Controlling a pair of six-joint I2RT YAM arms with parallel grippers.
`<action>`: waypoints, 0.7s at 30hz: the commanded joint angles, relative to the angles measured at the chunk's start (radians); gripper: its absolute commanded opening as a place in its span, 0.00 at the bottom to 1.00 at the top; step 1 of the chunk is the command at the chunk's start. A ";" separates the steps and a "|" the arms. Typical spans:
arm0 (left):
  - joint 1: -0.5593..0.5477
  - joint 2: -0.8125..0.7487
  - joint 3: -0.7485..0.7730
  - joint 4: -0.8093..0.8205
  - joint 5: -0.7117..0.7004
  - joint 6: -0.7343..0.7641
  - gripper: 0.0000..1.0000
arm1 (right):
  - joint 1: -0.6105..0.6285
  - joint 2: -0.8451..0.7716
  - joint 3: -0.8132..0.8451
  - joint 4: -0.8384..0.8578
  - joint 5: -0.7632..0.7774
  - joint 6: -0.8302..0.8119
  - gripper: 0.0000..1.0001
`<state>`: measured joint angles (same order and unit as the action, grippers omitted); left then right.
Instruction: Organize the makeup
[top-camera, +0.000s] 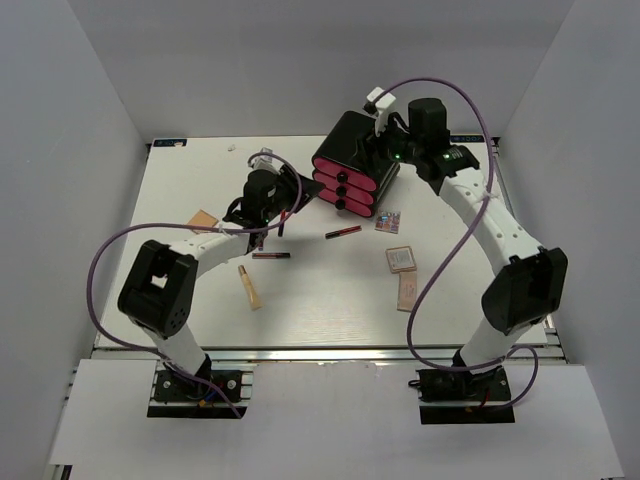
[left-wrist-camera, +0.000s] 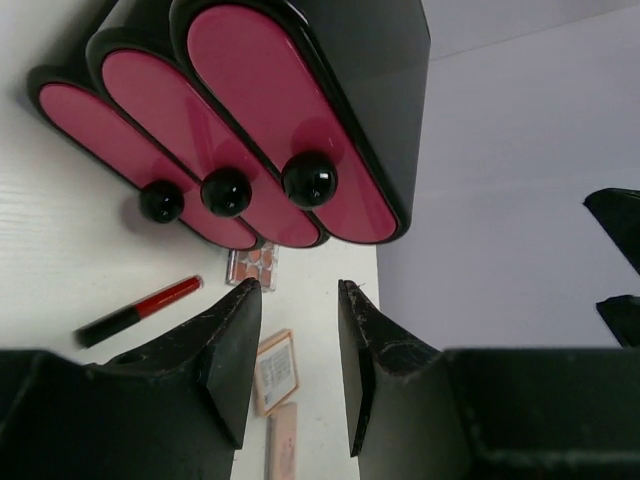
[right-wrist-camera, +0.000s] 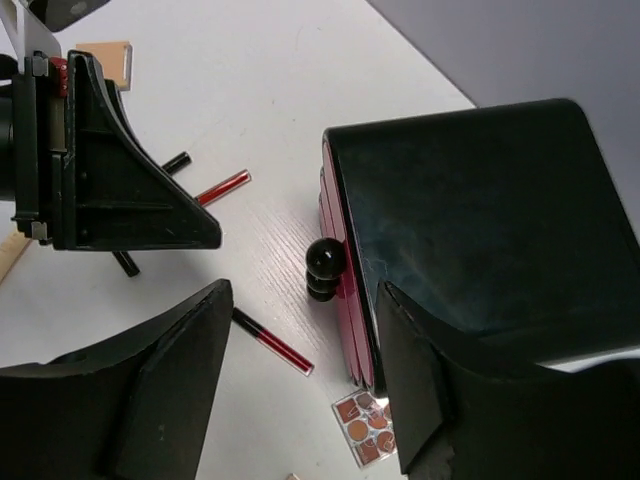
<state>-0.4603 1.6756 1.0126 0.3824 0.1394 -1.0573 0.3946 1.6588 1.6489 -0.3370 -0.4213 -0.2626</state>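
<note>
Found strewn over worktop (top-camera: 320, 300) in front of black drawer box (top-camera: 355, 165): slim glossy red stick (top-camera: 342, 232), soft beige tube (top-camera: 249, 287), flat rigid palettes (top-camera: 400, 259). Judged light, slippery, prone to rolling or skidding; best pinched mid-length or across opposite edges. Observed left jaws and right jaws apart beside box, clamping nothing.

I read the white table (top-camera: 330, 315) as follows.

- **Far edge, right of centre:** a black box (top-camera: 347, 137) with three pink drawers sits here.
- **Left half:** I see an orange-beige palette (top-camera: 203, 218), a dark stick (top-camera: 271, 256) and a beige tube (top-camera: 249, 287), each apart from the others.
- **Near the middle:** a red stick (top-camera: 343, 232) lies alone.
- **Right half:** a patterned palette (top-camera: 388, 221) lies near the box. Nearer me, a square palette (top-camera: 400, 259) and a pinkish palette (top-camera: 407, 292) lie just beside each other.
</note>
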 joint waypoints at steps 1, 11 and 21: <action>-0.021 0.048 0.081 0.072 -0.047 -0.066 0.47 | 0.006 0.051 0.045 0.007 0.003 0.034 0.65; -0.051 0.234 0.270 0.053 -0.066 -0.073 0.47 | 0.003 0.064 0.002 0.053 0.009 0.034 0.72; -0.057 0.309 0.354 -0.026 -0.043 -0.044 0.46 | -0.014 0.047 -0.021 0.061 0.010 0.046 0.75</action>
<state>-0.5098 1.9926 1.3212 0.3885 0.0868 -1.1225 0.3882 1.7500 1.6321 -0.3141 -0.4137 -0.2329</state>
